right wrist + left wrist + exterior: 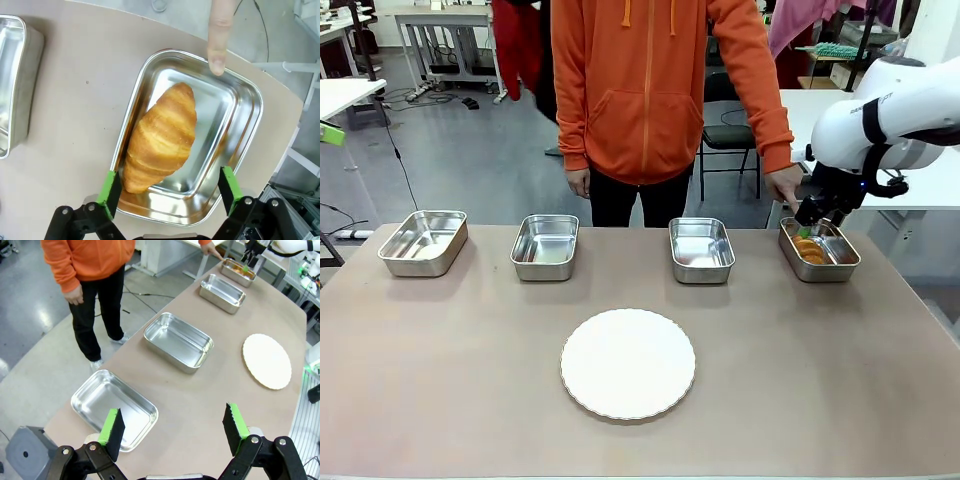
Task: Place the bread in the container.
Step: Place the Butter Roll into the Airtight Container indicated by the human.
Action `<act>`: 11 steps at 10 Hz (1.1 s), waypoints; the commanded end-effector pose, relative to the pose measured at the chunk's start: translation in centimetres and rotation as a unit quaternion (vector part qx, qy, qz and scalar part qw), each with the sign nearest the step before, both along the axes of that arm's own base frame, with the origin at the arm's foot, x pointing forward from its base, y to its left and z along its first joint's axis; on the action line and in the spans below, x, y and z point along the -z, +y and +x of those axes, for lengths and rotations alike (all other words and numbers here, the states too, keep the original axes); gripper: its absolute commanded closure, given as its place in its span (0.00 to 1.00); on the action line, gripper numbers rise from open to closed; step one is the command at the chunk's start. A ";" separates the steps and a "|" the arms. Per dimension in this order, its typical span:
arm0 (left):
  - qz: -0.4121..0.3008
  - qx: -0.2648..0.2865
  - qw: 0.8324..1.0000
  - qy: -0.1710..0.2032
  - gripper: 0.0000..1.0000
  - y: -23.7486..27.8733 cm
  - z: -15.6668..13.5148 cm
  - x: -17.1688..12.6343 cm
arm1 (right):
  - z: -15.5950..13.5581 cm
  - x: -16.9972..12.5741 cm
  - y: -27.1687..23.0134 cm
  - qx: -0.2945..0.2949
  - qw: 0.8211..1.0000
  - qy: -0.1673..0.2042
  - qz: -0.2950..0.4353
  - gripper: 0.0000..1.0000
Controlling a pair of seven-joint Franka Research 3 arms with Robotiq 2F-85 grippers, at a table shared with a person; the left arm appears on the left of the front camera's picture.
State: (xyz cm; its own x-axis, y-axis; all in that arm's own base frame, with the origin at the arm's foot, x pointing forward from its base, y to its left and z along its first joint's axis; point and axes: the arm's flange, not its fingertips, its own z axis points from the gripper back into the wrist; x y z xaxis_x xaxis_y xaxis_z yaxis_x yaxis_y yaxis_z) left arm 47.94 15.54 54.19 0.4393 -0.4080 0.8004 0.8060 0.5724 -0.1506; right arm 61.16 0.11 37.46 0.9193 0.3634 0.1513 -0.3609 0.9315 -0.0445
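The golden-brown croissant lies inside the rightmost steel pan, leaning along one side of it; it shows as an orange shape in that pan in the front view. My right gripper hangs open just above the pan with nothing between its fingers, and it sits over the pan's back edge in the front view. A person's finger touches the pan's rim. My left gripper is open above the table's left end, near the leftmost pan.
Three other steel pans stand in a row along the far side. A round white plate lies in the middle. The person in an orange hoodie stands at the far edge, one hand by the right pan.
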 end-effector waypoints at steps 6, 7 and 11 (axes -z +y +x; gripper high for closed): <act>-0.001 0.005 1.000 -0.009 0.00 -0.1 -0.1 -0.1 | 0.0 0.0 0.0 -0.001 1.000 -0.001 0.000 0.00; -0.001 0.005 1.000 -0.009 0.00 -0.1 -0.1 -0.1 | 0.0 0.1 0.0 0.000 1.000 0.001 0.000 0.00; -0.001 0.005 1.000 -0.009 0.00 -0.1 -0.1 -0.1 | -7.9 -6.8 1.6 0.082 0.992 -0.091 0.026 0.00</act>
State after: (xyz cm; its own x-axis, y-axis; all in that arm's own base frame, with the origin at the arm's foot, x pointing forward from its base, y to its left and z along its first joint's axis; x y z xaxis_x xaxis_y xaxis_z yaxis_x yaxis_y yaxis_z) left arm 47.94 15.53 54.23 0.4386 -0.4083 0.8006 0.8063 0.5722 -0.1499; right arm 56.99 1.05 43.18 0.9256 0.2581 0.2768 -0.2529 0.9659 -0.0548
